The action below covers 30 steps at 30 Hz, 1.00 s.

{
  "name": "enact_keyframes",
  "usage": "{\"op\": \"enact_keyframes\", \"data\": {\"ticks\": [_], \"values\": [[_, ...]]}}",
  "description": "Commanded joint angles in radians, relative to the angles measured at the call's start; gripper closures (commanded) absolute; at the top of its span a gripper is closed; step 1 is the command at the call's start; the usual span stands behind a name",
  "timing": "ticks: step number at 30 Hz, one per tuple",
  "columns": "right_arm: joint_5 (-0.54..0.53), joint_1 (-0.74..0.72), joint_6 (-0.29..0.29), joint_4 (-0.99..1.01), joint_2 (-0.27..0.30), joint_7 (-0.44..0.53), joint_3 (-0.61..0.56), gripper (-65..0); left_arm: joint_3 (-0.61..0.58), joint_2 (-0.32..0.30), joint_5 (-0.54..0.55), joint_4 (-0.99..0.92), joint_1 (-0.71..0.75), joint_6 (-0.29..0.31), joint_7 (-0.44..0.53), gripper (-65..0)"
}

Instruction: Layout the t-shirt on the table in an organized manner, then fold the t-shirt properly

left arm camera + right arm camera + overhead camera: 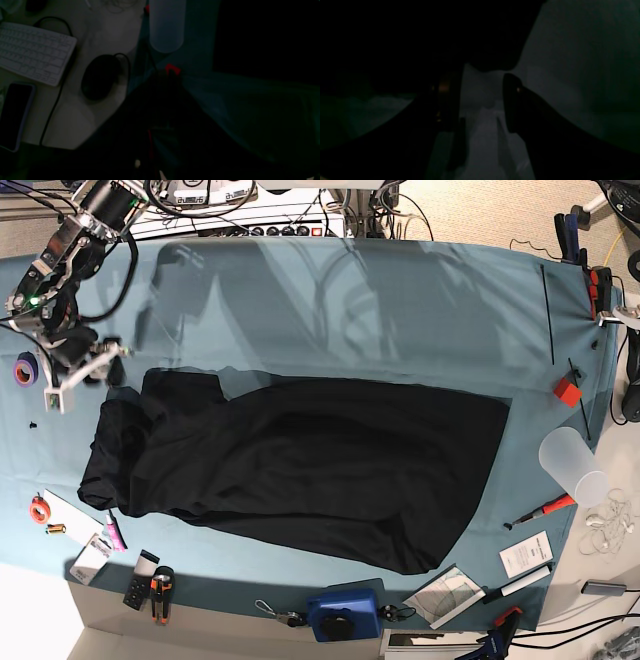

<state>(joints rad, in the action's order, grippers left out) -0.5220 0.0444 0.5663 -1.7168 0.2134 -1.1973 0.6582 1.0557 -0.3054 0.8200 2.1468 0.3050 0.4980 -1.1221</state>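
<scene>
The black t-shirt (320,460) lies spread across the middle of the teal table (350,300), plain black side up. Its left end is bunched and folded over. My right gripper (95,365) hovers at the table's far left, just beside the shirt's upper left corner. In the right wrist view the right gripper (482,77) shows two dark fingers apart with only pale surface between them, so it is open and empty. In the very dark left wrist view, my left gripper (160,95) is only a dark shape over the table's right edge. Its jaws are shut.
A clear plastic cup (572,465), a red block (568,391) and a screwdriver (540,510) lie at the right edge. A tape roll (26,368) is at the far left. Tools (150,590) and a blue box (343,615) line the front edge. A keyboard (35,52), mouse (98,76) and phone (15,115) sit beyond the cloth.
</scene>
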Motion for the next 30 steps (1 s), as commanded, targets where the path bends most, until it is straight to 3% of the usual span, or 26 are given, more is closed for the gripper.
{"op": "enact_keyframes", "data": {"ticks": [1,9,14,20,30], "values": [[-0.012,-0.011,-0.003,-0.016,0.019,0.017,0.002,-27.7,0.007,-0.019,0.011,0.015,0.000,0.000,0.023,0.0],[-0.016,-0.011,-0.002,-0.015,0.016,0.022,-0.018,-27.7,0.007,-0.019,0.048,0.015,-0.001,0.000,0.023,0.0],[0.019,-0.011,-0.003,0.045,0.016,0.118,-0.126,-27.7,0.007,-0.019,0.056,0.015,-0.001,0.001,0.023,0.0],[0.167,-0.011,-0.142,0.142,0.016,0.218,-0.240,-27.7,0.007,-0.019,0.056,0.015,0.000,0.000,0.022,0.0],[0.171,-0.041,-0.143,0.168,0.011,0.255,-0.293,-27.7,0.007,-0.019,0.056,0.015,-0.001,0.000,0.023,0.0]]}}
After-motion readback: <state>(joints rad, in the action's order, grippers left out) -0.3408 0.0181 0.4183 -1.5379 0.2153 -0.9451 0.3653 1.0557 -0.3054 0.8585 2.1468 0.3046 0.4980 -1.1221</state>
